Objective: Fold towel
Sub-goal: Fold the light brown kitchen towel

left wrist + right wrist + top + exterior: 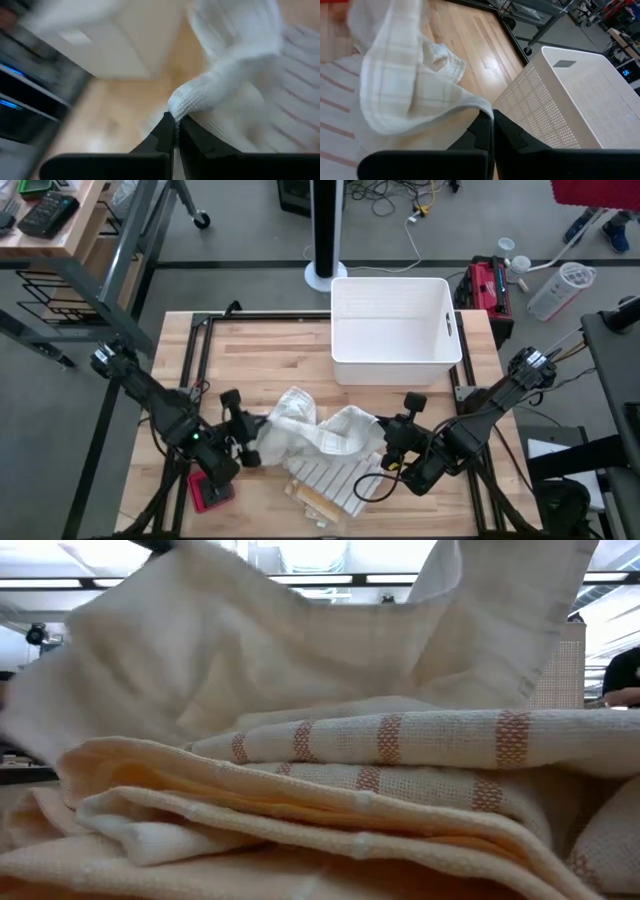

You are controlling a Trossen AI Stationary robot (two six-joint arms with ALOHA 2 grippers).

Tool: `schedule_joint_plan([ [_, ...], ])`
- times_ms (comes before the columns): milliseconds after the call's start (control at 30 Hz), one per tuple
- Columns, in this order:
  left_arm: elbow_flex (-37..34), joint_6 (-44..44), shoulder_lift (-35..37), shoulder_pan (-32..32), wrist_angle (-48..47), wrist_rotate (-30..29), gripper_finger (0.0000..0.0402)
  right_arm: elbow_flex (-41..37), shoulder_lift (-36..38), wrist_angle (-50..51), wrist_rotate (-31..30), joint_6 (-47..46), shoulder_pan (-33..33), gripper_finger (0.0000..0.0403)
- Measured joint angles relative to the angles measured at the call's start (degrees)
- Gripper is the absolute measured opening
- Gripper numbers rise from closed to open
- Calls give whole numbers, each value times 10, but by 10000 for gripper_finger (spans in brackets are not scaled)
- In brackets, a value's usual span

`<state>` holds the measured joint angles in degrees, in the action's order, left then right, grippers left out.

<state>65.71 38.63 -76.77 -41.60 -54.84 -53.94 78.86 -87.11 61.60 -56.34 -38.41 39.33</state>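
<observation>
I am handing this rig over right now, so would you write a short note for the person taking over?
Left gripper: shut on the towel, pinching a bunched edge at its left side.
Right gripper: shut on the towel, pinching an edge at its right side, close to the white basket.
Towel: held up in the air over the middle front of the wooden table, hanging loosely between the two grippers, a separate striped towel lying folded beneath.
Done: both grips are made.
Left: the whole fold; the towel probably needs spreading flat first. No neat fold shows yet.
</observation>
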Motion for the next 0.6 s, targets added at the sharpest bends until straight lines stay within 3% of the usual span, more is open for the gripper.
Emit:
schedule_joint_plan([
  [133, -9, -5, 0, -1, 10, -83, 2, 0, 0, -6, 0, -6, -3, 0],
  [300, -90, 8, 0, -1, 88, -82, 1, 0, 0, -6, -3, -18, -7, 0],
  [500, -236, -34, 0, -16, 285, -83, 1, -12, 0, -9, -5, -43, -10, 0],
  [600, -265, -24, 3, -16, 294, -84, 1, -25, 0, -10, -5, -52, -10, 0],
])
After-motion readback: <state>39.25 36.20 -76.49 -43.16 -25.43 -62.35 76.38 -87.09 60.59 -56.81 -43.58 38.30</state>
